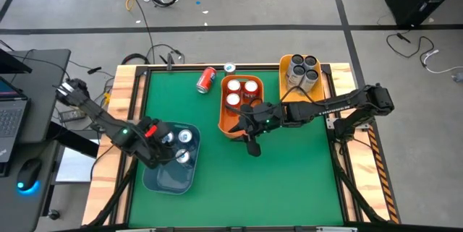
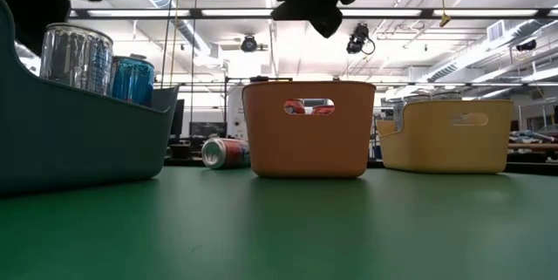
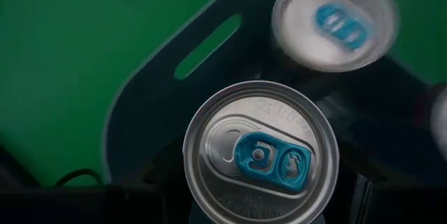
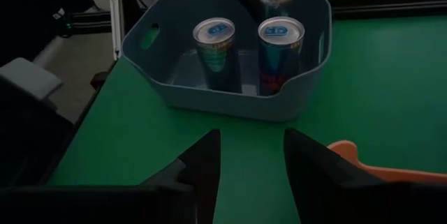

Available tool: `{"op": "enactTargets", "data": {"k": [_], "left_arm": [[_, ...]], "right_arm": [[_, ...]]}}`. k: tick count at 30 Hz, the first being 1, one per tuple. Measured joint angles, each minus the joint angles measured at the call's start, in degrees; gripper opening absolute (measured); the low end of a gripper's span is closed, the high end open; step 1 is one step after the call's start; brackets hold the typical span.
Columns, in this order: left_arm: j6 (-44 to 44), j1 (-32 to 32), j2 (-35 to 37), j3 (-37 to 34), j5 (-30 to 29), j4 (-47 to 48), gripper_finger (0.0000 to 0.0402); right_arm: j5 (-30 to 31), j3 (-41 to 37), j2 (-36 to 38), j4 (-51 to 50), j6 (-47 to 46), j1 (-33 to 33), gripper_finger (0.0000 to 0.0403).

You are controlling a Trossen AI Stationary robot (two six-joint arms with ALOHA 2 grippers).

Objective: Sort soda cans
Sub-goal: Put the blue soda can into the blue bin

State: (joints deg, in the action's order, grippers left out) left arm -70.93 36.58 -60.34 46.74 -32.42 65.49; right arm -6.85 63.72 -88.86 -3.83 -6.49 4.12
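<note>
From above: left pincer (image 1: 165, 139) hanging inside the blue bin (image 1: 171, 180) on the green worktop (image 1: 289, 181), clamped on a silver can (image 1: 168, 139), two more white-topped cans alongside. Right pincer (image 1: 252, 147) hovering just off the orange bin's (image 1: 226, 127) near wall, released, holding nothing. Three red cans (image 1: 242, 91) standing in the orange bin, four dark grey cans (image 1: 302, 70) in the yellow bin (image 1: 283, 64). One red can (image 1: 206, 79) lying on its side near the far edge, long axis slanting across the worktop, beyond the orange bin from the right pincer, which looks nearer to it than the left; one teal-topped can (image 1: 230, 67) upright just beside it. At worktop level: toppled red can (image 2: 223, 152) between blue and orange bins, round end showing; smooth matte plastic walls, ribbed shiny metal on the cans. Through the left wrist camera: brushed silver lid with teal pull tab (image 3: 261, 155) at the lower middle of the frame, upright; dark fingers barely glimpsed at its sides. Through the right wrist camera: two dark fingers (image 4: 206, 165) spread apart over bare green felt, blue bin well ahead.
</note>
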Motion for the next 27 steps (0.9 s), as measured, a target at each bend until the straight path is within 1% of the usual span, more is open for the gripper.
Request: {"op": "enactTargets", "data": {"k": [4,7,11,16,17,21,23,25,27], "left_arm": [[0.0,0.0,0.0,-1.9,-0.5,-2.4,0.0224],[0.1,0.0,0.0,-2.8,-0.6,-1.9,0.0224],[0.2,0.0,0.0,-2.9,-1.6,-2.3,0.0224],[0.5,-0.1,0.0,-3.0,-0.6,-2.5,0.0226],[0.5,-0.1,0.0,-3.0,0.1,-2.5,0.0237],[0.4,-0.2,0.0,-3.0,1.5,-3.1,0.0321],[0.4,-0.2,0.0,-3.0,2.2,-3.0,0.0354],[0.3,-0.2,0.0,-3.0,2.5,-3.0,0.0370],[0.3,-0.2,0.0,-3.0,2.7,-3.0,0.0374]], "right_arm": [[0.0,0.0,0.0,0.8,-0.1,0.2,0.0144],[0.0,0.0,0.0,0.8,-0.1,0.5,0.0142],[0.0,0.0,0.0,0.8,-0.1,0.8,0.0142],[0.0,0.0,0.0,1.3,-0.1,0.8,0.0142],[0.0,0.0,0.0,1.3,-0.1,0.8,0.0143],[0.0,0.0,0.0,1.3,-0.1,0.8,0.0143],[0.0,0.0,0.0,1.3,-0.1,0.8,0.0144],[0.0,0.0,0.0,1.3,-0.1,0.8,0.0144],[0.0,0.0,0.0,1.5,-0.1,0.8,0.0144]]}}
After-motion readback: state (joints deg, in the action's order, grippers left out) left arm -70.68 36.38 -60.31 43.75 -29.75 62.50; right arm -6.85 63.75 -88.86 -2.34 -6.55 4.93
